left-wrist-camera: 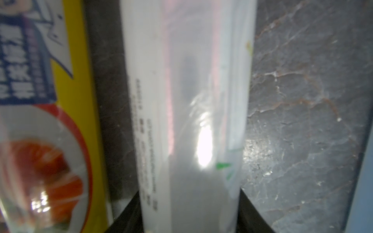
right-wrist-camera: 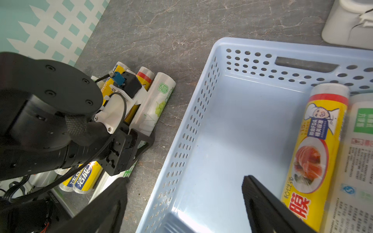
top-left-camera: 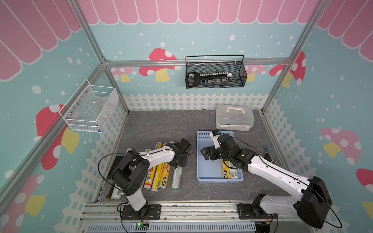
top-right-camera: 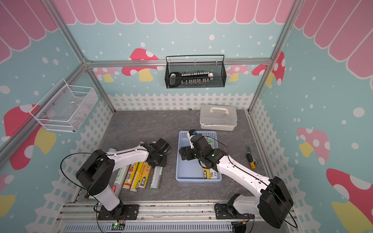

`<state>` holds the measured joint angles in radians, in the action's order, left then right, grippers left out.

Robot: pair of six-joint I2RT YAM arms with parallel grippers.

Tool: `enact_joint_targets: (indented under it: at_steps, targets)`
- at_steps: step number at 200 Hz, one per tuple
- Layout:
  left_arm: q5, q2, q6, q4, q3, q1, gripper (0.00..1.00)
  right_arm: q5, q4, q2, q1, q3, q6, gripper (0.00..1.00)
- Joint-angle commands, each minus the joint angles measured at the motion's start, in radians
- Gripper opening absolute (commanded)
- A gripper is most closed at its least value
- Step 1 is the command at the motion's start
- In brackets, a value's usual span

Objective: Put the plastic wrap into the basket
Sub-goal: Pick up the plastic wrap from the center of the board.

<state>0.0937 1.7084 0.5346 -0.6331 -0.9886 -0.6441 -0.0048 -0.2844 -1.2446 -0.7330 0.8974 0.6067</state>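
Several rolls of plastic wrap (top-left-camera: 161, 175) lie side by side on the grey tabletop at the left. My left gripper (top-left-camera: 178, 161) is down over the clear-white roll (top-left-camera: 176, 177) at the row's right end. In the left wrist view its black fingers (left-wrist-camera: 125, 213) press both sides of that roll (left-wrist-camera: 187, 121), with a yellow roll (left-wrist-camera: 66, 100) beside it. The light-blue basket (top-left-camera: 210, 171) holds a yellow roll (right-wrist-camera: 314, 149) and a white green-labelled roll (right-wrist-camera: 361, 161) along its right side. My right gripper (right-wrist-camera: 184, 179) hangs open and empty over the basket's left wall (right-wrist-camera: 201, 113).
A white lidded box (top-left-camera: 234, 117) stands behind the basket. A green-and-yellow screwdriver (top-left-camera: 267, 153) lies to the right of the basket. A black wire basket (top-left-camera: 215, 74) hangs on the back wall and a white one (top-left-camera: 88, 109) on the left wall.
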Motion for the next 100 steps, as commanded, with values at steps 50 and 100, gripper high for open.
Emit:
enact_joint_targets:
  at_steps: [50,100]
  targets:
    - [0.025,-0.303,0.024,0.031,0.012,-0.009,0.16,0.133,-0.001,0.106,-0.002,-0.064,0.009,0.92]
    - [-0.017,-0.44,0.07,0.086,0.018,-0.01,0.12,0.178,0.005,0.175,-0.002,-0.099,0.016,0.92]
